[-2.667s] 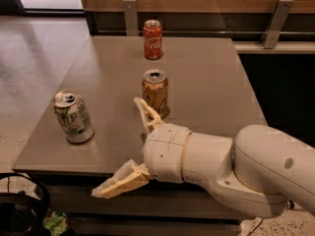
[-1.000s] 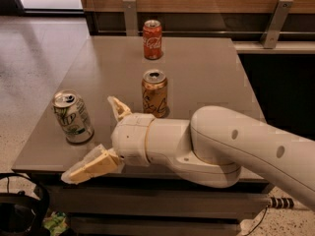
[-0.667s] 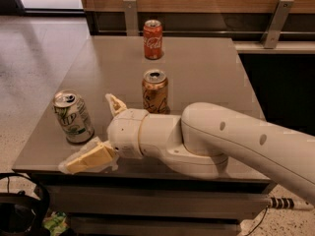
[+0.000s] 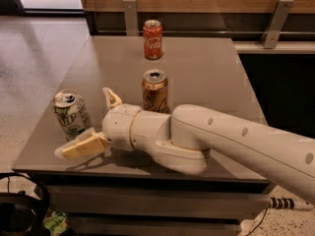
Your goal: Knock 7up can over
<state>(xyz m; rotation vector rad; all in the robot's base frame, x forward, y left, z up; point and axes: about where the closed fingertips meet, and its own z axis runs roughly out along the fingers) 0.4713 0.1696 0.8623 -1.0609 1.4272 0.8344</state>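
Standing upright at about 8 o'clock from the middle of the grey table (image 4: 206, 73), near its left front corner, the 7up can (image 4: 72, 116) has its long axis vertical and its silver top up, with the opened mouth showing. Its side is silver-white with green lettering and green-yellow marks. The letters face the camera, but I cannot read them for sure.

Just beside it is the gripper (image 4: 82, 123), its two tan fingers spread wide apart with nothing pinched between them. The lower finger (image 4: 83, 145) points toward 8 o'clock and lies low in front of the can's base, at the can's 6 o'clock; whether it touches the can cannot be told. The upper finger (image 4: 112, 98) points toward 11 o'clock and rises at the can's 3 o'clock, with a small gap between them. In this view the can sits in the open angle between the two fingers, at roughly 10 o'clock from the gripper's white wrist (image 4: 120, 127).

Further right, at the wrist's 1 o'clock, an orange-gold can (image 4: 155, 90) stands upright with its top open. Its dark scribbled script is not readable, and its foot is hidden behind the arm. At 12 o'clock from it, near the table's far edge, a red can (image 4: 152, 39) stands upright and carries the white Coca-Cola script.

The white arm (image 4: 236, 136) runs from the wrist toward 4 o'clock, across the table's front, and leaves the picture at the right edge.
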